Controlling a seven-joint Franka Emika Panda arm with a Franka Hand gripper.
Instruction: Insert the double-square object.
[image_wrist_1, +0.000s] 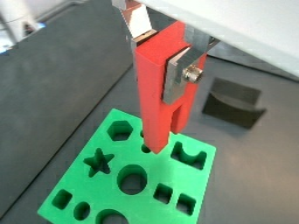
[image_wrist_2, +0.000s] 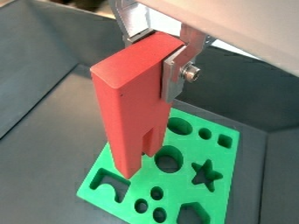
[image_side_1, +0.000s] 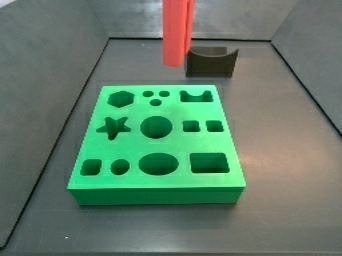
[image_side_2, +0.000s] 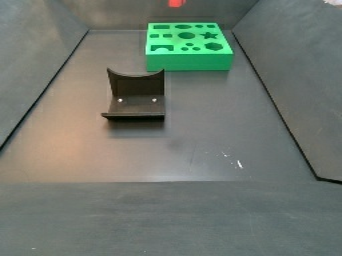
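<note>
- Nearest in a side view, bare dark tabletop (image_side_2: 174, 160) fills the foreground, with a few pale flecks on it.
- Further back in that view, a dark grey block (image_side_2: 134, 95) with a curved notch rests on the tabletop, well apart from the green board (image_side_2: 189, 47) at the far end.
- In a side view, the green board (image_side_1: 158, 143) lies flat; its top carries cut-outs: a hexagon, three small round holes and a notched shape along the far row, a star, a circle and two small squares in the middle row, and a square, a small circle, an oval and a rectangle along the near row.
- The dark grey block (image_side_1: 211, 61) sits beyond the board's far right corner in this view, near it but not touching.
- The double-square object (image_side_1: 178, 32) hangs upright above the board's far edge, its lower end clear of the surface; its top runs out of the picture.
- In both wrist views the end effector (image_wrist_1: 162, 51) pinches the double-square object (image_wrist_1: 160, 83) near its solid upper end, with a silver finger (image_wrist_1: 179, 72) pressed flat against one side.
- In a wrist view the double-square object (image_wrist_2: 128, 101) points its two legs down toward the green board (image_wrist_2: 176, 171), the leg tips above it and not inside any opening; the end effector (image_wrist_2: 155, 54) grips it from above.
</note>
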